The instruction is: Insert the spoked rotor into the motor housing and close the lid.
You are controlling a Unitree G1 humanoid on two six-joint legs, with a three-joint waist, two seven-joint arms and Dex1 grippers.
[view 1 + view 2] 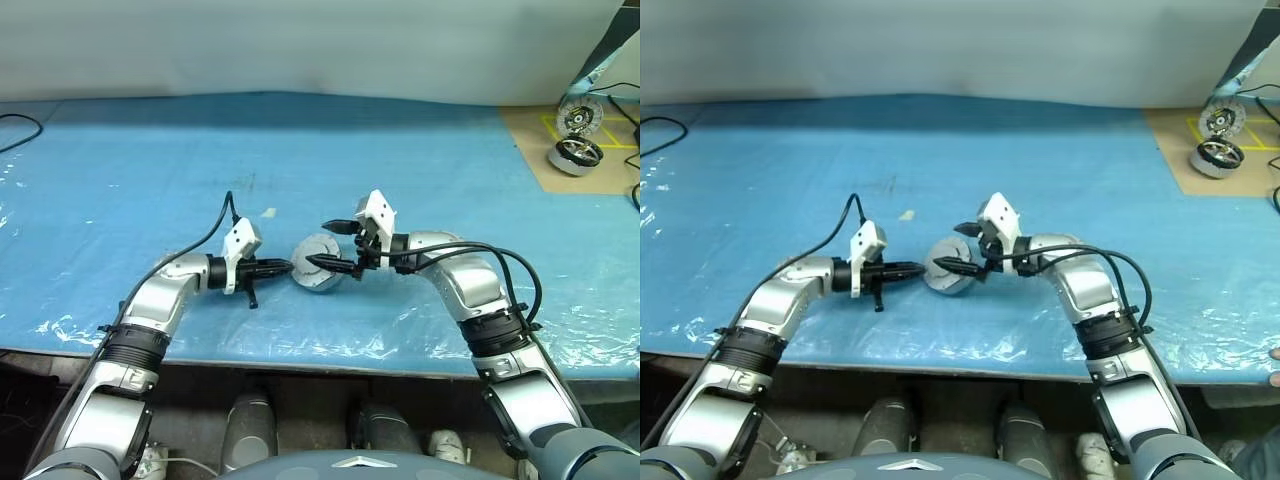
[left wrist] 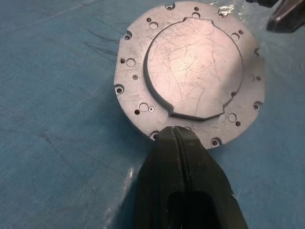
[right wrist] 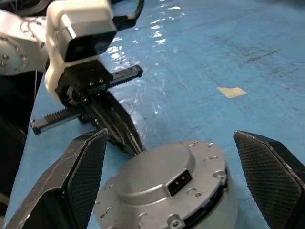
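Desk: blue sheet (image 1: 150, 180) covers the desk across the frame; its front edge is wrinkled and glossy, with a pale wall behind at the top.
Motor housing: round silver motor housing (image 1: 318, 276) sits near the middle of the head view, between the two arms.
Lid: lid (image 3: 157, 183) lies shut over the housing, a flat silver face with a raised centre, small screw holes round the edge and a small dark rectangular socket.
Spoked rotor: I see no spoked rotor on the sheet; I judge it to be inside, under the lid.
Left gripper: left gripper (image 1: 278, 267), jaws pressed together on nothing, tip at the lid's edge; whether it touches, I cannot tell.
Why so: likely it props the unit so it cannot slide.
Right gripper: right gripper (image 1: 329, 245), jaws wide apart, one finger on each side of the housing, clear of it.
Why so: probably poised to press or let go of the closed lid.
Task stage: it looks near its end.
Other parts: tan board (image 1: 560, 150) at the upper right carries a silver-and-black motor (image 1: 575, 155) and an upright disc (image 1: 579, 117).
Tape scrap: pale scrap (image 1: 268, 213) lies just above the grippers.
Writing: no brand, label or lettering is readable on anything.
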